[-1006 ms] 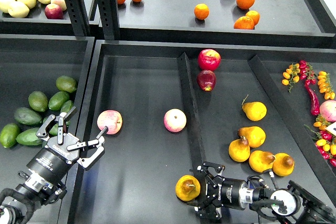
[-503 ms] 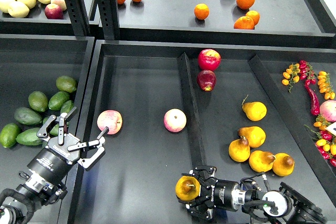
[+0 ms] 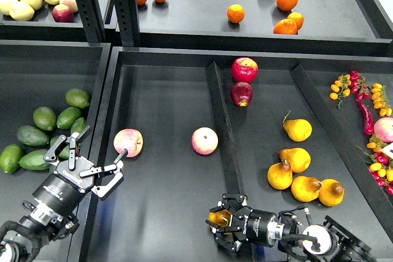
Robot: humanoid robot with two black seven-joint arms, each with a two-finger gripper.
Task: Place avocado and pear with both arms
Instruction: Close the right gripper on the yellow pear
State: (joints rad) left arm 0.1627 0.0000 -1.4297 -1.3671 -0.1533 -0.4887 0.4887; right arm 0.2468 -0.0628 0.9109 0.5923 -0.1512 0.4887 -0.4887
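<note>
Several dark green avocados lie in the left tray. My left gripper is open and empty over the tray's right wall, just right of the avocados and left of a pink apple. A yellow-orange pear lies at the front of the middle tray by the divider. My right gripper reaches in from the right. Its fingers stand above and below the pear, closed on the fruit, and partly cover it.
More pears lie in the right compartment. A second pink apple is in the middle tray, and two red apples are in the right compartment. A raised divider splits the tray. Oranges lie on the back shelf. Peppers and small fruit lie at the far right.
My right gripper has slid left until its fingers enclose the pear, which has stayed in place. The left arm has not moved.
</note>
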